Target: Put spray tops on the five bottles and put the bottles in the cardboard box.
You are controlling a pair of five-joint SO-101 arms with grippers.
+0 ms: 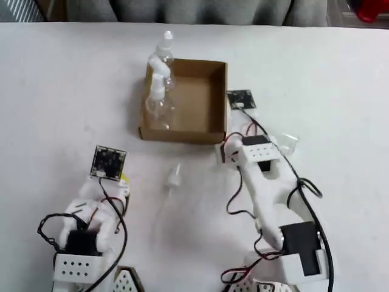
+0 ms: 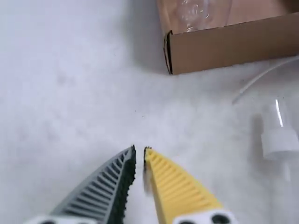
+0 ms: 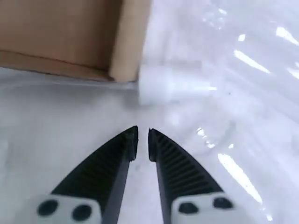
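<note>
1. The left gripper [image 2: 140, 154] hangs low over the table [image 1: 61, 91] at 7 o'clock in the high view, its grey and yellow fingers pinched together on nothing.
2. The right gripper [image 3: 142, 135] sits just off the box's [image 1: 182, 132] 5 o'clock corner, its black fingers also closed and empty except for a sliver of gap.
3. The box stands at 12 o'clock. At least 2 capped bottles [image 1: 159, 100] stand against its 9 o'clock wall, which probably leaves room for the rest.
4. A loose spray top lies on its side at 6 o'clock of the box, between the 2 arms, so either could likely reach it.
5. A spare spray top [image 3: 161, 85] lies just beside that box corner, at the edge of a crinkled clear bag [image 3: 252, 60]. The right gripper points toward it, a sensible next pick.
6. The table is plain white and matte. Behind its far edge runs a grey band I cannot identify, with a red object [image 1: 372, 9] at 1 o'clock.
</note>
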